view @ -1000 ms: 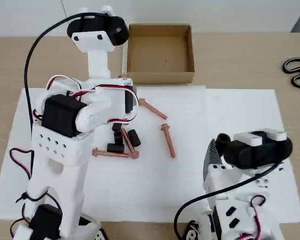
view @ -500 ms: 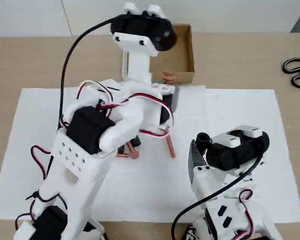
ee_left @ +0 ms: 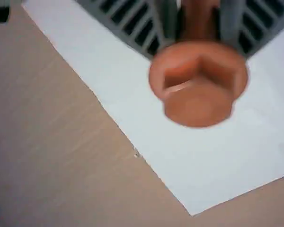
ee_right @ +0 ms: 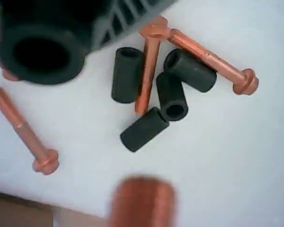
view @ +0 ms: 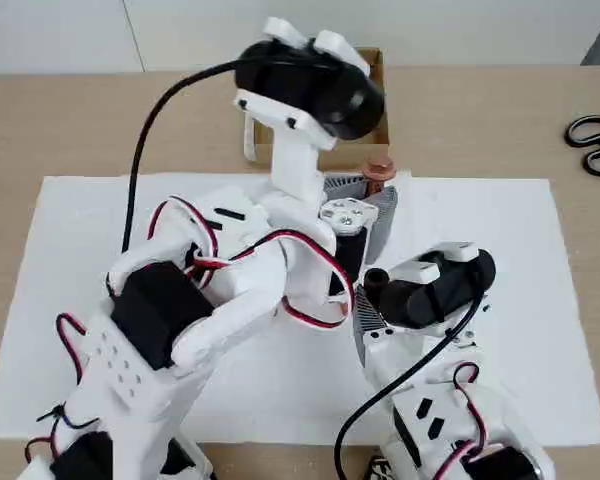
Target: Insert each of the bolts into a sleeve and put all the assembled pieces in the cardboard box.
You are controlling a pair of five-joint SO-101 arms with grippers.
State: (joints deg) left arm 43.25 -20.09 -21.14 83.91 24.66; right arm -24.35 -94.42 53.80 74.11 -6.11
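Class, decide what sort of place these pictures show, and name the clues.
Probably a robotics lab or hobby workbench: two small robot arms at a wooden table, loose bolts and sleeves on a white mat, scissors lying nearby.

Bolts, copper, hex-headed: five in sight. Four lie loose: two lone bolts (ee_right: 24,127), a bolt among sleeves (ee_right: 149,71) and a bolt beside them (ee_right: 210,59). The fifth is a held bolt (ee_left: 199,85). Sleeves, black: five, namely four loose sleeves (ee_right: 144,128) and one held sleeve (ee_right: 42,54). Cardboard box (view: 260,155): one. White mat (view: 480,220): one. Scissors (view: 592,145): one pair.
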